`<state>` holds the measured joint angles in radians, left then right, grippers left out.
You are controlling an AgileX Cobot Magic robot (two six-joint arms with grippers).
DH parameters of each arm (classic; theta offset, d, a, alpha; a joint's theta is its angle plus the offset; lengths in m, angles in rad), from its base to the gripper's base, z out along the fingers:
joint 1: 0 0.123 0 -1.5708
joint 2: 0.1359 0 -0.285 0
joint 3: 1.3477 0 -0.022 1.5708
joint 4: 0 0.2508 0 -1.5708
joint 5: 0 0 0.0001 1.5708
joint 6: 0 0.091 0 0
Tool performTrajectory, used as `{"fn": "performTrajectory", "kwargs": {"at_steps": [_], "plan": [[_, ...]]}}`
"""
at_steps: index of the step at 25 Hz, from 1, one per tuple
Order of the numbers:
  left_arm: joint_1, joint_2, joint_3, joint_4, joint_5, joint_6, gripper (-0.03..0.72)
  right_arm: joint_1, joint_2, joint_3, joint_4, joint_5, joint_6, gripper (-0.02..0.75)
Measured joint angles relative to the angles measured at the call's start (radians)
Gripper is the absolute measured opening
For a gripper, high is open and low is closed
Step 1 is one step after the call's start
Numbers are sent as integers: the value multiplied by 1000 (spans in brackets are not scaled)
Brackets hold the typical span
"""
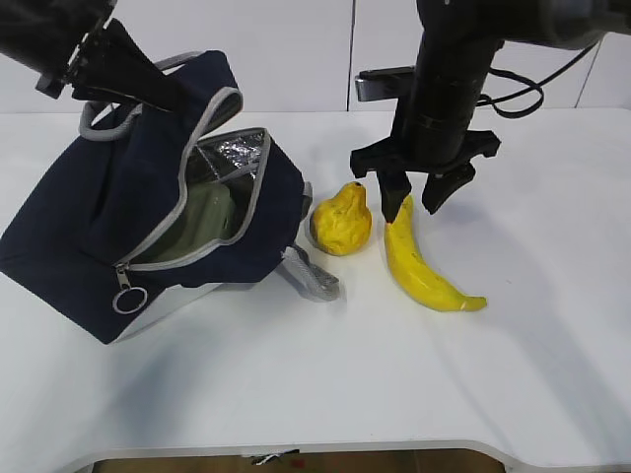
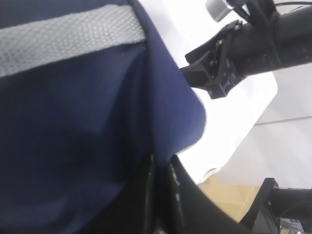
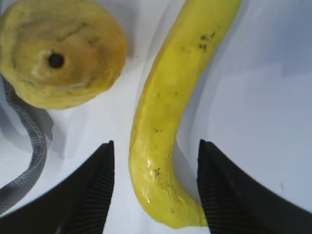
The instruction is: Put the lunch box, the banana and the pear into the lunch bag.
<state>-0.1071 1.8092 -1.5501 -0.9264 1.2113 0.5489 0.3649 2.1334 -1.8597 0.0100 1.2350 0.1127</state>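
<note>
Exterior view: the right gripper [image 1: 419, 202] is hanging just above the stem end of the banana [image 1: 424, 271], jaws apart and not gripping anything.
Right wrist view: the 2 fingers [image 3: 87, 190] are standing on either side of the banana's [image 3: 168, 122] thick end, with bare tabletop showing in both gaps, so the fruit is sitting between them without touching.
Step in hand: judging by this pose, the right arm is lining up to pick the banana.
Doing it well: the fingers are straddling the banana squarely, so a straight drop looks right; closing should be gentle, since the skin is smooth and the fruit is soft.
Watch: the pear [image 1: 342, 219] is sitting just beside the banana toward the bag, and a grey strap [image 1: 311, 274] is lying on the tabletop next to it; the near finger needs to stay off both.
Left gripper [image 1: 118, 74]: it is clamped on the top of the lunch bag [image 1: 108, 212], tilting it so the mouth is facing the fruit.
Left wrist view: navy fabric is pinched between the closed fingers [image 2: 161, 195].
Lunch box [image 1: 202, 219]: its green lid is showing inside the open bag, against the silver lining.
Tabletop [image 1: 325, 384]: bag toward the left edge, fruit near the middle.
</note>
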Motion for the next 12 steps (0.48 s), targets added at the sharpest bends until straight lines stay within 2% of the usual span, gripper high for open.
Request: {"fn": "performTrajectory", "kwargs": {"at_steps": [12], "plan": [[0,0,0,0,0,-2,8,0,75,0,0,-11,7,442]]}}
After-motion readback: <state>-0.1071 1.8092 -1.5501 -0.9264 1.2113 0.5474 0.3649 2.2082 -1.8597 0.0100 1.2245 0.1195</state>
